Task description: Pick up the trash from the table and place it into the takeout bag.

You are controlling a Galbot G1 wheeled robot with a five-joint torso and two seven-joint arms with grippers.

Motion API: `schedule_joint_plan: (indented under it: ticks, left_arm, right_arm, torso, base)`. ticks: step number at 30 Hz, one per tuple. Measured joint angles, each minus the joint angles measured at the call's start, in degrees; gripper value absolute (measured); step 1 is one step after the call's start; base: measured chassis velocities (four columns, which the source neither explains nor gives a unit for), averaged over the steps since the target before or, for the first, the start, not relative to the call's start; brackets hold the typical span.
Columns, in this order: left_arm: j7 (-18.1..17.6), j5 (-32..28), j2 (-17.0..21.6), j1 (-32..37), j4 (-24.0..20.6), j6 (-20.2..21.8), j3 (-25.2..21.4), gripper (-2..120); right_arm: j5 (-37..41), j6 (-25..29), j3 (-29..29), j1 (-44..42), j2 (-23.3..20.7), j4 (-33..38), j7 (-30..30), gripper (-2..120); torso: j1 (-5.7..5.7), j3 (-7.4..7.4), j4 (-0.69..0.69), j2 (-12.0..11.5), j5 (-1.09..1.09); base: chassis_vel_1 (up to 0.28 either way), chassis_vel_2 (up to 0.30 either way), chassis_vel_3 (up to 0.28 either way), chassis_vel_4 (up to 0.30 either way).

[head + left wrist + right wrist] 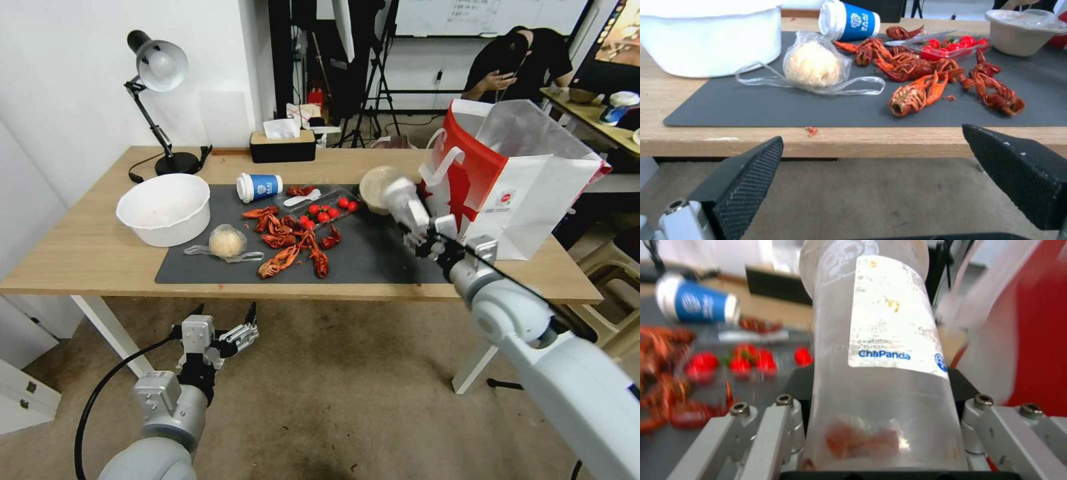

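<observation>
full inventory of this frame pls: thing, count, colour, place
clear plastic cup: 1, clear with white label, held in the right gripper beside the bag
takeout bag: 1, red and white, upright at table's right end
lidded container: 1, translucent beige, mat's far right
paper cup: 1, blue and white, on its side at mat's far edge
crayfish shells: several, red, mat centre
cherry tomatoes: several, red, clear tray
wrapped ball: 1, pale, mat's left
bowl: 1, white, left of mat
mat: 1, dark grey
table: 1, light wood
lamp: 1, black, back left
tissue box: 1, black, back edge
left gripper: open, low before table
right gripper: shut on cup
</observation>
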Motion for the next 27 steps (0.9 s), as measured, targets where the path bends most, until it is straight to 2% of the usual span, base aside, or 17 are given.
schedule_joint_plan:
  ticks: [6,13,16,18,20,23,27]
  left_arm:
    - [0.0,0.3,-0.3,0.4,-0.3,-0.1,-0.1,100]
    - [-0.1,0.4,-0.4,0.5,-0.5,-0.1,-0.1,100]
    - [-0.1,0.4,-0.4,0.4,-0.4,-0.1,-0.2,100]
    - [-0.1,0.4,-0.4,0.4,-0.4,-0.1,-0.2,100]
    - [-0.1,0.5,-0.5,0.3,-0.2,-0.1,0.0,100]
    - [-0.1,0.5,-0.5,0.1,0.0,-0.1,0.1,100]
    - [-0.1,0.6,-0.5,0.0,0.1,0.0,0.1,100]
  right_arm:
    - [5.5,-1.5,1.9,5.3,-3.6,2.6,2.5,45]
    - [12.6,-2.3,2.7,13.1,-6.8,1.4,7.5,45]
    - [18.1,-6.7,2.3,18.9,-8.1,-0.7,15.9,45]
    - [19.1,-7.7,2.2,19.8,-8.1,-1.3,17.4,45]
    - [23.2,-10.7,2.0,22.4,-8.3,-3.3,22.5,45]
    - [27.2,-12.5,2.0,23.7,-8.3,-4.8,25.9,45]
    - [28.3,-13.1,2.0,23.6,-7.8,-6.4,26.9,45]
  torso:
    - [0.0,0.0,0.0,0.0,0.0]
    - [0.0,0.0,0.0,0.0,0.02]
    - [0.0,0.0,0.0,0.0,0.0]
    - [0.0,0.0,0.0,0.0,0.01]
    - [0.0,0.0,0.0,0.0,0.0]
    - [0.0,0.0,0.0,0.0,0.0]
    - [0.0,0.0,0.0,0.0,0.0]
  base:
    - [0.0,0.0,0.0,0.0]
    - [0.0,0.0,0.0,0.0]
    - [0.0,0.0,0.0,0.0]
    - [0.0,0.0,0.0,0.0]
    - [0.0,0.0,0.0,0.0]
    - [0.0,0.0,0.0,0.0]
    - [0.0,0.0,0.0,0.0]
